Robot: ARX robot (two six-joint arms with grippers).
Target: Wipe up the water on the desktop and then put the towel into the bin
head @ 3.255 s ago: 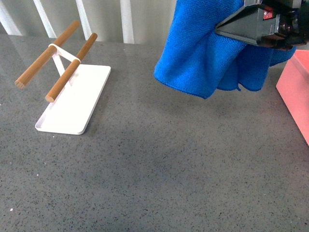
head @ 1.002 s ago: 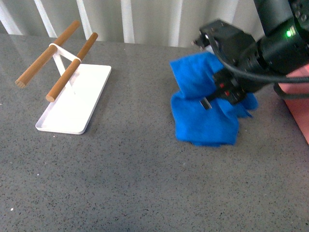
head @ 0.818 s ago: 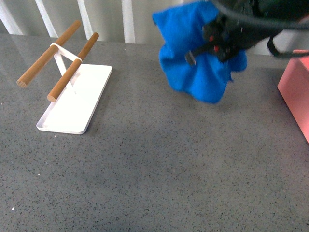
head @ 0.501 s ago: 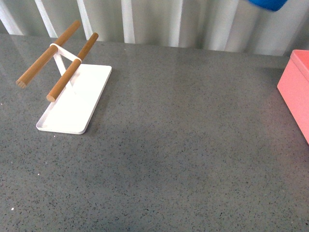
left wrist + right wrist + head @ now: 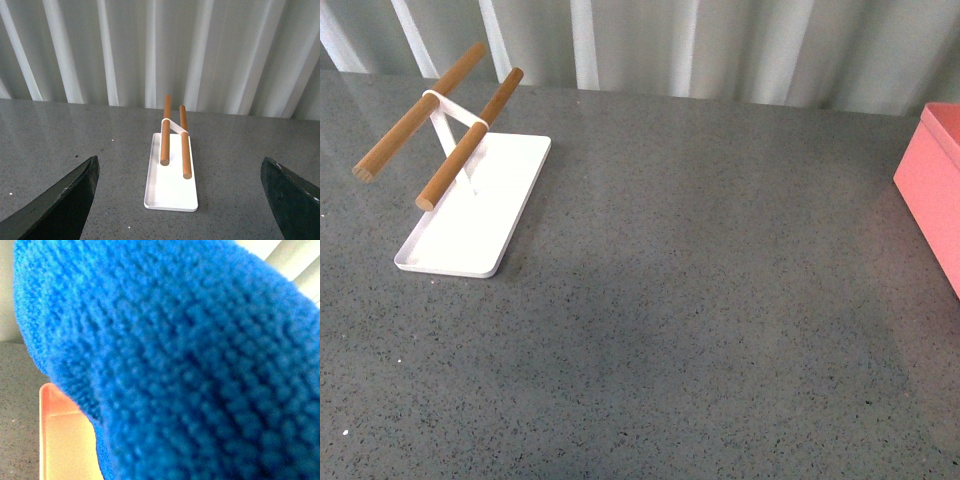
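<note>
The step in hand looks like dropping the big, bright blue, fluffy towel [image 5: 190, 365] into the salmon-pink plastic box bin [image 5: 932, 195], which sits at the right edge of the front view. To do it well, the right arm should hold the towel right over the bin's open top, go low, and only then let go, so no corner hangs over the rim.

The towel fills the right wrist view and hides the right end effector, so one cannot tell how that one is set. The left end effector [image 5: 179, 158] is wide open and holds nothing above the dark grey speckled surface [image 5: 700, 300].
</note>
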